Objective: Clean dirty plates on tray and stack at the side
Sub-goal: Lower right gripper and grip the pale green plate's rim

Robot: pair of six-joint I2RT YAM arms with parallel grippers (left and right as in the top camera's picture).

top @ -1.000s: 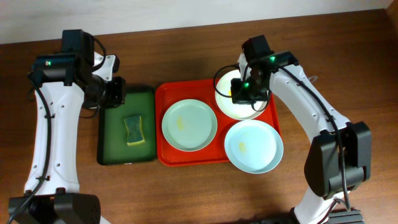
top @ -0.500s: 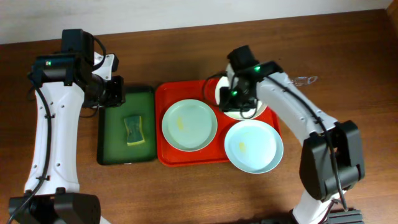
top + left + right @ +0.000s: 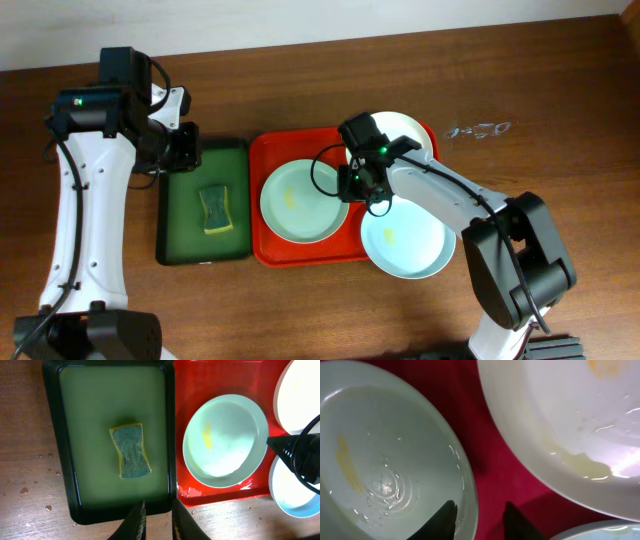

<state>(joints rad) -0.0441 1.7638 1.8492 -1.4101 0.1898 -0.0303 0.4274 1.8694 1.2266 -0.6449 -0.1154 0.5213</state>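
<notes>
Jaws gape astride 1 mint plate's (image 3: 385, 460) rim, right arm (image 3: 440, 190) stretched across tray (image 3: 280, 150).

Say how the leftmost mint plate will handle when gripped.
Likely slippery: the mint plate looks wet, water pooled inside. Probably rigid; its rim looks cleanly round. Shallow and flat on the tray, so it should slide, not tip.
</notes>
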